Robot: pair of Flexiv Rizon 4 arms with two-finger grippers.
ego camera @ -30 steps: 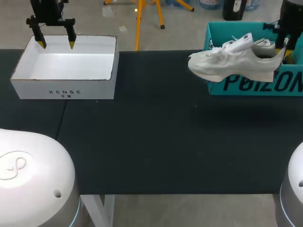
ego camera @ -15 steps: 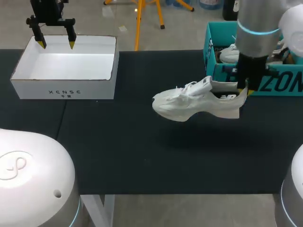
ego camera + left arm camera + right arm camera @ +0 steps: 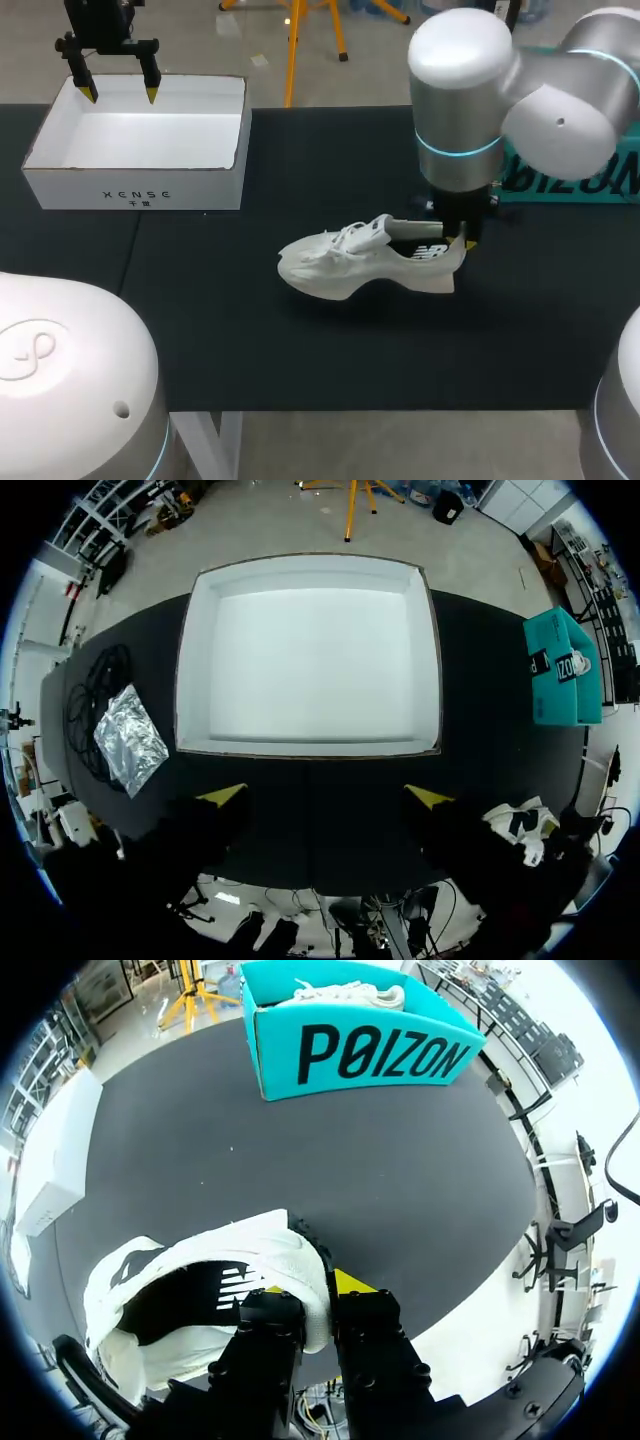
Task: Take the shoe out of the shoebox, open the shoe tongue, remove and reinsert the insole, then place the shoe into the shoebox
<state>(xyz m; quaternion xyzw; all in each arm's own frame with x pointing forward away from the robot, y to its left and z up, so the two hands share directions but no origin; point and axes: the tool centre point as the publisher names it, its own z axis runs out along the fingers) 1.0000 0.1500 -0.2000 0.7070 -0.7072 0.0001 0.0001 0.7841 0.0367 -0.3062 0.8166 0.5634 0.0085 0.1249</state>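
The right gripper (image 3: 461, 240) is clamped on the heel collar of the white mesh running shoe (image 3: 362, 266), one finger inside the opening, one outside. From the grip the shoe's long axis runs toward my left, toe farthest out, low over the black mat (image 3: 300, 360); whether its sole rests there I cannot tell. The teal cardboard shoebox (image 3: 362, 1052) lies well ahead of this gripper. The left gripper (image 3: 118, 92), spread and empty, hangs far off above the white open cardboard box (image 3: 140, 185).

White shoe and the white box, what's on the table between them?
Nothing; the head view shows only bare black tabletop between the shoe and the white box.
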